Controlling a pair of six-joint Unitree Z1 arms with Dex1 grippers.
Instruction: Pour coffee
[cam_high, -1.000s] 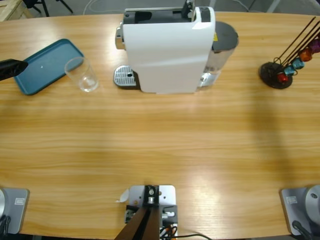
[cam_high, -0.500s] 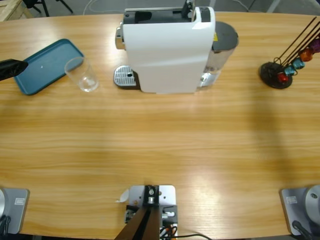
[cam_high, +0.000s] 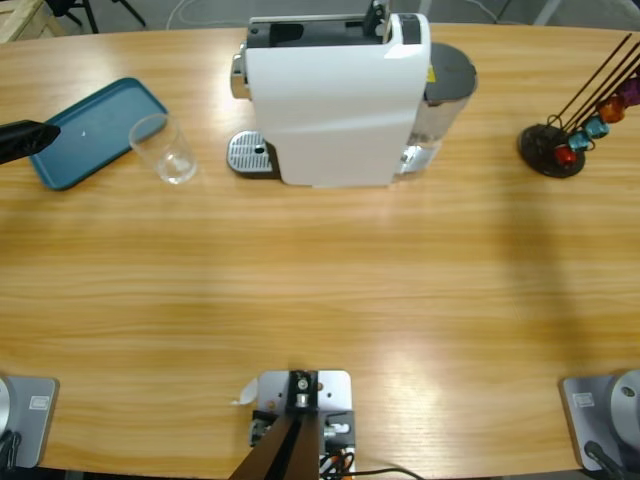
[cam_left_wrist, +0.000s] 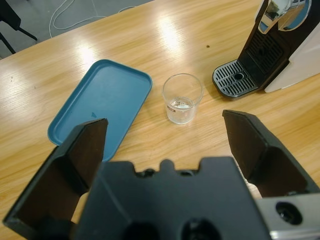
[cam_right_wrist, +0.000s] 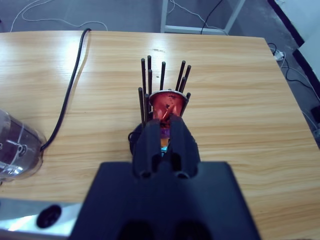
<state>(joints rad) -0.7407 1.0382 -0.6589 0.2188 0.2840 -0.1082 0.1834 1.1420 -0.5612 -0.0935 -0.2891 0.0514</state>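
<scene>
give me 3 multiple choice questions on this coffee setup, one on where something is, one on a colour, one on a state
1. Where is the glass?
A. on the tray
B. on the table between the tray and the drip grate
C. under the spout

2. What colour is the tray?
A. blue
B. red
C. white

3. How is the left claw?
A. shut on the glass
B. shut, empty
C. open, empty

Answers:
1 B: the glass stands on bare wood, with the tray on one side and the coffee machine's drip grate on the other.
2 A: the tray is plainly blue.
3 C: the left claw's jaws stand wide apart with nothing between them.
</scene>
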